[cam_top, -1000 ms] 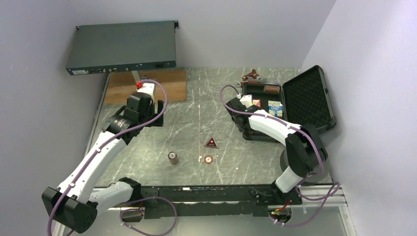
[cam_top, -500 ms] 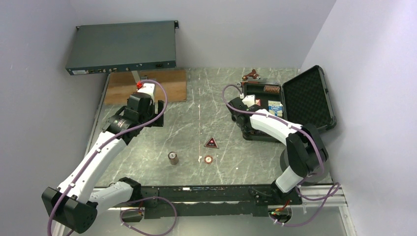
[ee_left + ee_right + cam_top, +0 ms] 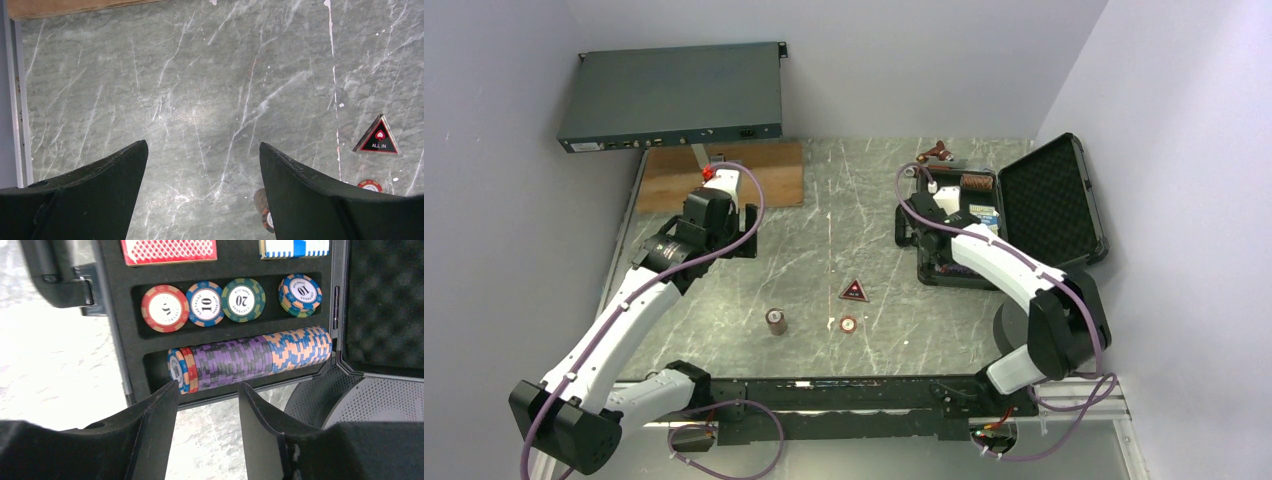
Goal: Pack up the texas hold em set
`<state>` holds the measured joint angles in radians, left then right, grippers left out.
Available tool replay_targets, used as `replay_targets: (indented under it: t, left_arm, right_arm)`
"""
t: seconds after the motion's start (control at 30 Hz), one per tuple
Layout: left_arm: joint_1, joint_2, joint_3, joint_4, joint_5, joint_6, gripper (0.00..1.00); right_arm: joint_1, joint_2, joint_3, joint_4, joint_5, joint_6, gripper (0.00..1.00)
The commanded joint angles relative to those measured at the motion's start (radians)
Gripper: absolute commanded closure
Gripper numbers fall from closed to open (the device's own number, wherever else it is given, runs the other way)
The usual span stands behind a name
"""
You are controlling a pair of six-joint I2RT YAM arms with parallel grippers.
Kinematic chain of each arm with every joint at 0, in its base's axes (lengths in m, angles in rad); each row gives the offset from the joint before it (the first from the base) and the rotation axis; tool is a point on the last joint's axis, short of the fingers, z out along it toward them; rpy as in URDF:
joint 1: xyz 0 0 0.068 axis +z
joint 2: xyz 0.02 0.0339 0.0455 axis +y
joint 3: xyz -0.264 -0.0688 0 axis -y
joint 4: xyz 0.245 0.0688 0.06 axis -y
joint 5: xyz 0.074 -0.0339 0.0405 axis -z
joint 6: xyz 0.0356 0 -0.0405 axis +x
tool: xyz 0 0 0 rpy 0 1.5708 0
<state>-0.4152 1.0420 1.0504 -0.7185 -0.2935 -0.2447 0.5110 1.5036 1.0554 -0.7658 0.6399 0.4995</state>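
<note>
Holds left gripper's (image 3: 202, 200) fingers (image 3: 100, 190) wide and empty above marble table (image 3: 200, 75), near ALL IN triangle (image 3: 378, 137) and loose chip (image 3: 370, 186). Holds right gripper's (image 3: 206, 425) fingers (image 3: 155, 435) partly apart, gripping nothing, over chip row (image 3: 250, 357) inside open black briefcase (image 3: 1049, 200) at table's right side.

Case (image 3: 1052, 200) at table's (image 3: 864, 220) rt side, lid open to rt. In it: chip row (image 3: 250, 357) in near slot, piles (image 3: 205, 303) in slot behind, decks (image 3: 169, 250) behind those. Mid-table: triangle (image 3: 854, 291), chip (image 3: 848, 324) just before it, stack (image 3: 776, 321) left of chip. Wrench (image 3: 936, 152) behind case. Board (image 3: 769, 175) far left, rack box (image 3: 674, 95) behind it.
</note>
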Motion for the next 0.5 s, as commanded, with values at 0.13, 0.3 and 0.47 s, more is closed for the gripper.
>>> replay_targets:
  t: [0.13, 0.3, 0.47]
  left_arm:
    - [0.006, -0.029, -0.006, 0.031, 0.005, 0.013, 0.12]
    - [0.006, -0.031, -0.006, 0.031, 0.007, 0.015, 0.12]
    - [0.006, -0.034, -0.006, 0.030, 0.003, 0.018, 0.12]
  right_arm:
    - [0.001, -0.123, 0.051, 0.041, -0.126, -0.062, 0.44]
    - [0.004, -0.194, 0.035, 0.093, -0.293, -0.110, 0.35]
    - [0.037, -0.214, 0.006, 0.139, -0.481, -0.106, 0.29]
